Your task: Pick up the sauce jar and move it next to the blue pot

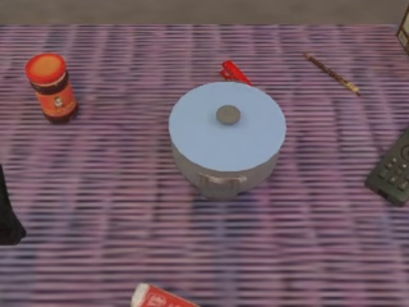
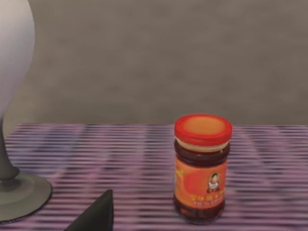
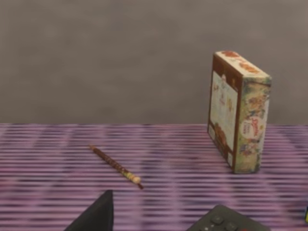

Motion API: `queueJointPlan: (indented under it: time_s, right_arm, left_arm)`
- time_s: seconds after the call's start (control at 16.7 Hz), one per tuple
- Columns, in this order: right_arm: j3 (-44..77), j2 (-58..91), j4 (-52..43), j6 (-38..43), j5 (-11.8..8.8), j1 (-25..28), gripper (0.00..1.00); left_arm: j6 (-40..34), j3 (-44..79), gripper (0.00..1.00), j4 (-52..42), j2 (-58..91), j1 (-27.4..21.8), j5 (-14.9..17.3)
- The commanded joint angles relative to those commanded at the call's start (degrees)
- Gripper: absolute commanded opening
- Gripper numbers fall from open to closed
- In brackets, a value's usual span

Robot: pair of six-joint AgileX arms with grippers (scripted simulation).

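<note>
The sauce jar (image 1: 52, 87), dark glass with an orange-red lid and a red-orange label, stands upright at the far left of the table; in the left wrist view the sauce jar (image 2: 201, 168) is ahead of my left gripper and apart from it. The blue pot (image 1: 227, 137), grey-sided with a pale blue lid and a grey knob, sits in the middle, well to the right of the jar. My left arm (image 1: 9, 211) shows at the left edge, and one dark finger (image 2: 98, 214) stands wide of centre, open and empty. The right gripper is outside the top view; one finger (image 3: 98, 214) shows, open.
A red-and-white tube (image 1: 160, 297) lies at the front edge. A red object (image 1: 234, 72) pokes out behind the pot. A thin brown stick (image 1: 332, 73), a dark remote (image 1: 393, 169) and a printed box (image 3: 239, 111) are at the right. A white stemmed object (image 2: 14, 120) stands left of the jar.
</note>
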Motion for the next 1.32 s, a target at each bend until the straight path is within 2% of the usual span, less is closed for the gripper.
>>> queueJointPlan:
  time_s: [0.3, 0.66, 0.96, 1.32]
  right_arm:
    - [0.0, 0.0, 0.0, 0.0, 0.0, 0.0, 1.00]
    - [0.0, 0.0, 0.0, 0.0, 0.0, 0.0, 1.00]
    - [0.0, 0.0, 0.0, 0.0, 0.0, 0.0, 1.00]
    - [0.0, 0.0, 0.0, 0.0, 0.0, 0.0, 1.00]
  left_arm:
    - [0.5, 3.0, 1.00, -0.7, 1.7, 0.0, 0.1]
    - [3.6, 21.6, 1.00, -7.9, 15.3, -0.5, 1.1]
    - [7.0, 43.5, 1.00, -21.0, 37.0, -1.3, 2.5]
    - [10.9, 72.1, 1.00, -43.1, 71.7, -2.0, 3.7]
